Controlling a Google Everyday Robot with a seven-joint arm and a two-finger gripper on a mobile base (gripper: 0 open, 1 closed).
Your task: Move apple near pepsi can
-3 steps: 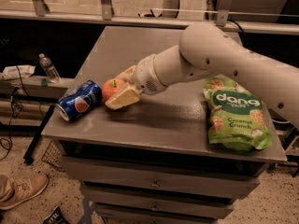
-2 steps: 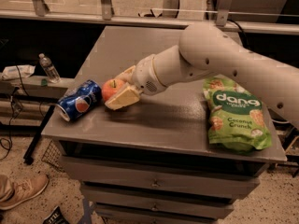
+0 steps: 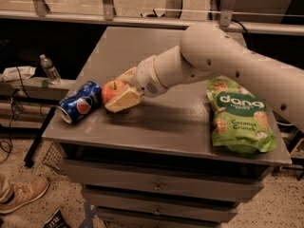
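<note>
When we look at the floor closest to us, we see a tan shoe (image 3: 21, 194) at the bottom left. Next comes the front of a grey metal table (image 3: 156, 125) with drawers (image 3: 156, 186) under its top. On the right side of the top, close to the front edge, lies a green snack bag (image 3: 240, 120). On the left side, a blue dented pepsi can (image 3: 80, 102) lies on its side, its silver rim pointing to the front left corner. Just to the right of the can we find the small round red-orange apple (image 3: 112, 89) with a yellow spot. It is very near the can. The gripper (image 3: 115, 93) is right at the apple. Its two cream fingers (image 3: 124, 100) are next to the apple, but they are opening, so it is not closed on the fruit. We cannot tell if the apple sits on the table top or hangs just above it. A thick white robot arm (image 3: 223, 56) reaches in from the right. Farther back, left of the table, a clear plastic water bottle (image 3: 49, 69) stands on a low shelf. Farthest away, a metal rail (image 3: 71, 16) runs across.
</note>
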